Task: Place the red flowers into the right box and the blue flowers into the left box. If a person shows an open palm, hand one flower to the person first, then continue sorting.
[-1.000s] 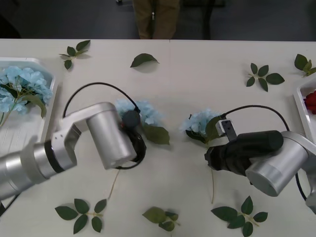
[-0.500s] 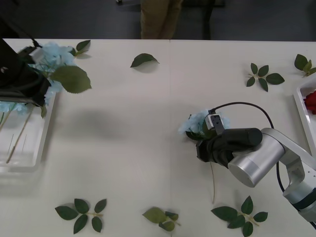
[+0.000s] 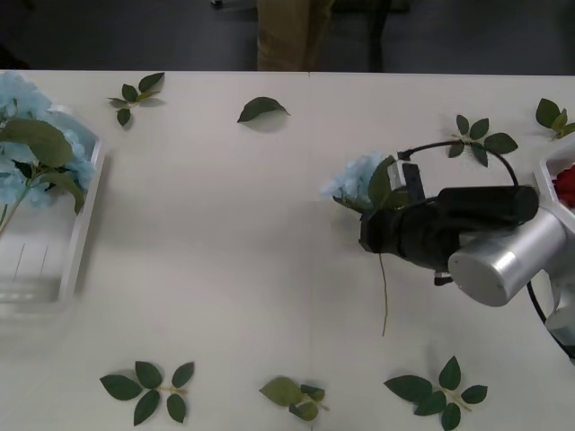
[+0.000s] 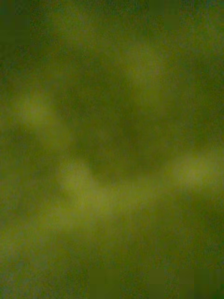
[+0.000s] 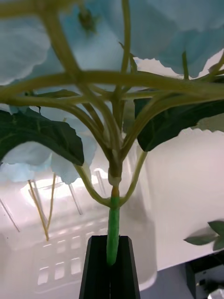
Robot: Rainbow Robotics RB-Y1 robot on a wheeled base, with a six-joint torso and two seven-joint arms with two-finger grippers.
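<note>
The right wrist view is a green blur (image 4: pixel 112 149) in which nothing can be made out. From the front, the right end effector (image 3: pixel 375 235) is buried among the leaves of a blue flower (image 3: pixel 355 180), so its fingers are hidden. The right box (image 3: pixel 548 184) and the red flower (image 3: pixel 566 184) in it are cut off by the picture's edge. The left box (image 3: pixel 76 242) and its blue flowers (image 3: pixel 36 153) run off the opposite edge. A person (image 3: pixel 292 36) beyond the tabletop (image 3: pixel 225 251) shows trousers only.
</note>
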